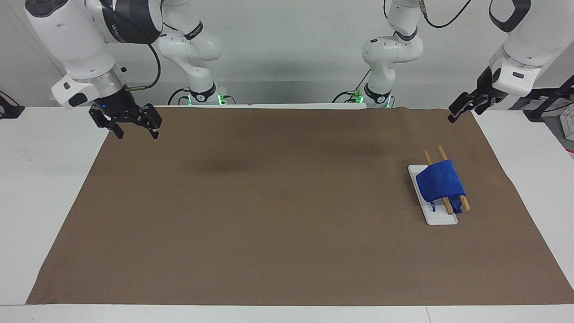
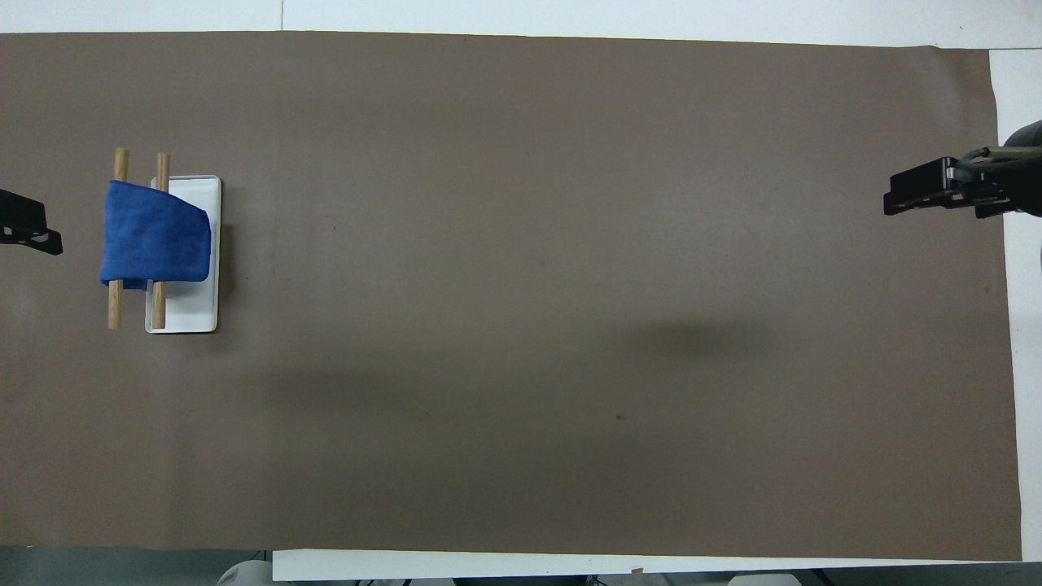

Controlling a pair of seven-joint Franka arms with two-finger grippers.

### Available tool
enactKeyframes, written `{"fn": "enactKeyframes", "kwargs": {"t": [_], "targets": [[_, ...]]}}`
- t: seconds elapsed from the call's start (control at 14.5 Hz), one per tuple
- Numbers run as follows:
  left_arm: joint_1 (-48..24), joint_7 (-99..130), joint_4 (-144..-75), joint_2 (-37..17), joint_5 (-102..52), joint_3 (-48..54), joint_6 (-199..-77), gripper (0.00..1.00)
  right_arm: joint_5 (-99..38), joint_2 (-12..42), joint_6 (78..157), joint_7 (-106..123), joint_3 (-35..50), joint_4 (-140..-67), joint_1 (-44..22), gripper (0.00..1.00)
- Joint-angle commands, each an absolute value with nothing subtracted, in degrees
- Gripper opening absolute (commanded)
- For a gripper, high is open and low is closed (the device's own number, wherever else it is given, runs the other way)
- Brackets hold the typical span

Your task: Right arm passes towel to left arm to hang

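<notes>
- Draping over two light wooden rods (image 1: pixel 453 184), the small bright blue fuzzy towel (image 1: pixel 440 181) is seen hung on a rack with a flat white rectangular base (image 1: pixel 437 218), at the left arm's end of the brown paper-covered worktop (image 1: pixel 278 206).
- The hanging is judged done: the towel is carried by the rods alone and is touched by neither end effector; nothing of the task appears left except clearing the arms.
- The left arm's slim black end effector (image 1: pixel 462 107) is held in the air over the mat edge at the left arm's end, beside the rack, well apart from the towel; its fingers are spread, with nothing between them.
- The right arm's broad black end effector (image 1: pixel 125 120), marked by a small blue light, hangs over the mat edge at the right arm's end, well apart from the rack, released and empty.
- In the overhead view the left end effector (image 2: pixel 28 232) is cut off at the frame edge, and the right one (image 2: pixel 936 187) is partly cut off.
- The towel's corner loop cannot be made out with certainty; only a thin blue strand is seen by the base.
</notes>
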State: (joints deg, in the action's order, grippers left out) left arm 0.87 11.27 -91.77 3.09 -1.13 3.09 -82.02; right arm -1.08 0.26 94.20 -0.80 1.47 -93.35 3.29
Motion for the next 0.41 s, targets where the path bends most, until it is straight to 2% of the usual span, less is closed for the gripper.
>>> {"fn": "enactKeyframes", "kwargs": {"t": [0.0, 0.34], "targets": [[-0.88, 8.36, -89.47, 1.93, -0.35, 2.2, -79.28, 1.0, -1.41, -0.88, 93.69, -1.14, 1.67, -94.48, 3.6, 1.0], [-1.76, 4.66, -91.14, 3.69, -0.88, 1.93, -78.75, 1.0, -1.41, -0.88, 93.69, -1.14, 1.76, -94.48, 3.6, 1.0]]}}
